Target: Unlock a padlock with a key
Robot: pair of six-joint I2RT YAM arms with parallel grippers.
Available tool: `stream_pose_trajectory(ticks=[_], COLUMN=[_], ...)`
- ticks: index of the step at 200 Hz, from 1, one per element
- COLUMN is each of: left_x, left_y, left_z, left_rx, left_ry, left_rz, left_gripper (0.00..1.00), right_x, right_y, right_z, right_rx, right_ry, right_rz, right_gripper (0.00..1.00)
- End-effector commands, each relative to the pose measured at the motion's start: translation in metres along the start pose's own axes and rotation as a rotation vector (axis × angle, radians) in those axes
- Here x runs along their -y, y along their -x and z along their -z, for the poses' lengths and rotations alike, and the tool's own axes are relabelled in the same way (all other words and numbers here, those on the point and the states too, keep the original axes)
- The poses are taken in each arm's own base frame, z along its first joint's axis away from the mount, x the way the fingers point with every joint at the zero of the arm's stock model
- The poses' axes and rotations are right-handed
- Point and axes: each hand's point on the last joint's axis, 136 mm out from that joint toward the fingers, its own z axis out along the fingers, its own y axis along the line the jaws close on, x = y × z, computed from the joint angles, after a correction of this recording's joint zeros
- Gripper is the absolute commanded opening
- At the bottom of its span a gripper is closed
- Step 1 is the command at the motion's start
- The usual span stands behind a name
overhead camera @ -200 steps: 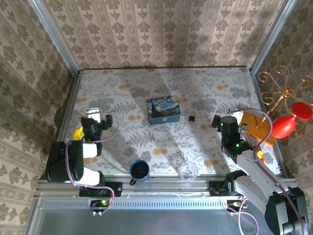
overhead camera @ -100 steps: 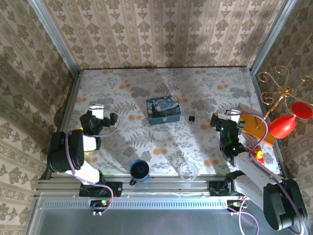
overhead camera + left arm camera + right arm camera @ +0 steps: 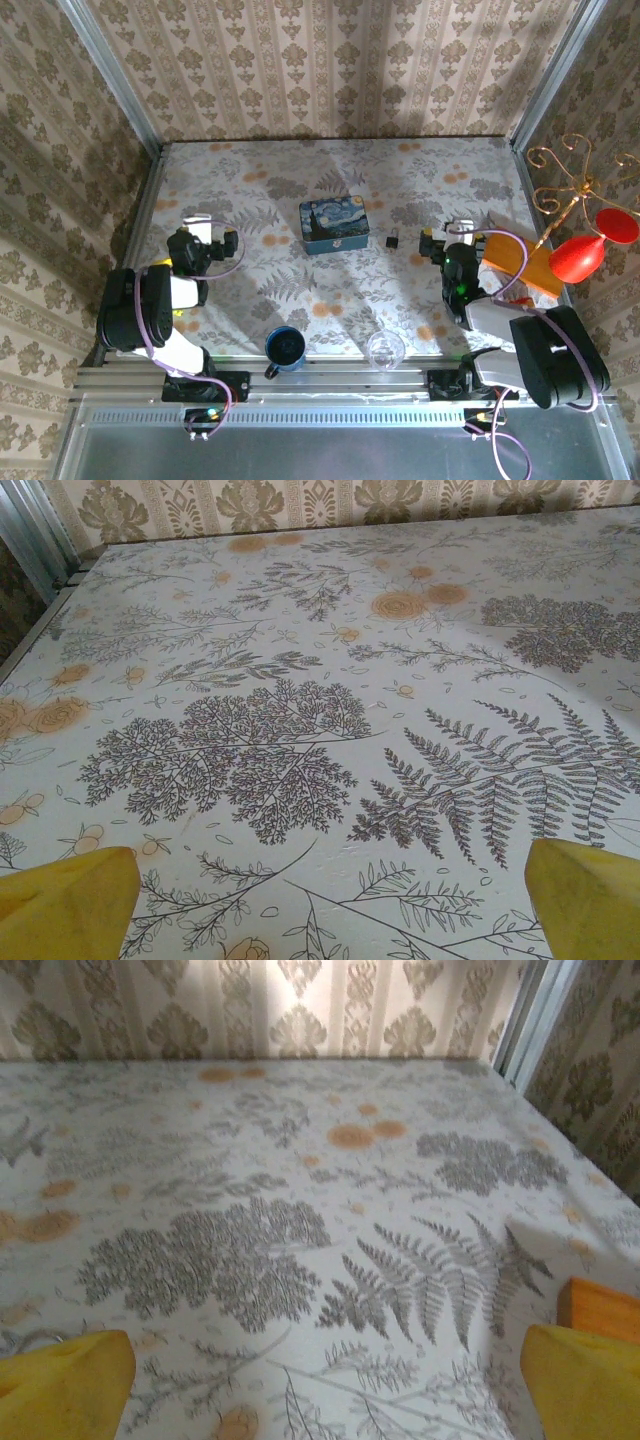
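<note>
I am holding my left pincer (image 3: 199, 226) spread wide over the left side of the floral table (image 3: 300, 180), its yellow fingertips (image 3: 65, 900) standing far apart. My right pincer (image 3: 443, 237) is gaping just as wide, with an orange block (image 3: 603, 1310) sitting just beside it. The padlock (image 3: 393, 241) is lying between the blue painted tin (image 3: 334, 224) and my right pincer, touching neither. I cannot make out the key. A blue mug (image 3: 285, 346) and a clear glass (image 3: 385, 350) are standing at the near edge.
</note>
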Motion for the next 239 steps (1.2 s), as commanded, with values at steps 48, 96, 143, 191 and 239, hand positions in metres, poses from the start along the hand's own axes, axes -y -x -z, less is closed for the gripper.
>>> stream_pose_trajectory(ticks=[48,96,143,191,239], left_x=[0.000,0.000,0.000,0.000,0.002], left_y=[0.011,0.012,0.012,0.011,0.012], left_z=[-0.002,-0.003,-0.003,-0.003,-0.004], left_rx=[0.019,0.018,0.015,0.014,0.011], left_ry=[0.009,0.011,0.013,0.014,0.013], left_rz=[-0.006,-0.010,-0.012,-0.013,-0.023], left_gripper=[1.00,1.00,1.00,1.00,1.00], right_x=[0.013,0.007,0.019,0.001,-0.020], right_y=[0.005,-0.003,-0.013,-0.016,-0.016], right_z=[-0.014,-0.024,-0.047,-0.056,-0.055], right_rx=[0.094,0.055,-0.031,-0.108,-0.118], right_ry=[-0.011,0.030,0.023,0.107,0.271], right_rz=[-0.047,-0.043,-0.105,-0.061,-0.038], right_gripper=[1.00,1.00,1.00,1.00,1.00])
